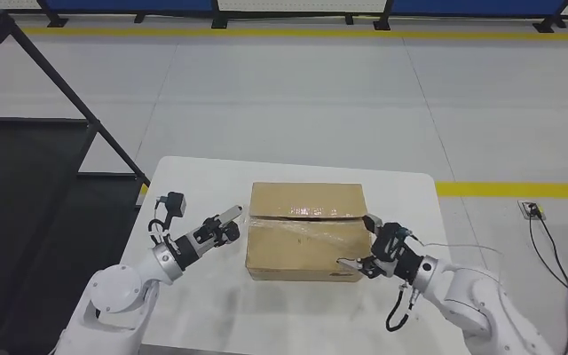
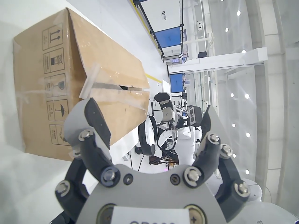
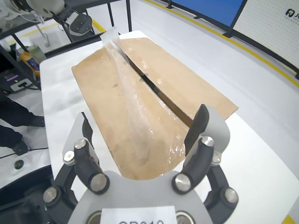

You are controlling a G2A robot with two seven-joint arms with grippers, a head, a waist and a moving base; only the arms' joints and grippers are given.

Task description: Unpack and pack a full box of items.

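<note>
A brown cardboard box (image 1: pixel 306 232) stands mid-table with its top flaps closed and a narrow dark gap along the seam (image 3: pixel 161 94). Clear tape (image 3: pixel 137 110) lies crumpled and partly lifted over the seam. Its loose end (image 2: pixel 90 83) sticks up at the box's left end. My left gripper (image 1: pixel 232 216) is open beside that end, level with the upper edge, with the box's printed side (image 2: pixel 55 87) close to one finger (image 2: pixel 98 120). My right gripper (image 1: pixel 359 263) is open at the box's near right corner, its fingers (image 3: pixel 199 123) spread above the taped top. Neither holds anything.
The white table (image 1: pixel 204 293) has bare surface in front of the box and on both sides. A black rack (image 1: pixel 53 160) stands off the table's left edge. A shelf with small items (image 3: pixel 28 59) lies beyond the left table end. A cable (image 1: pixel 541 240) runs on the floor to the right.
</note>
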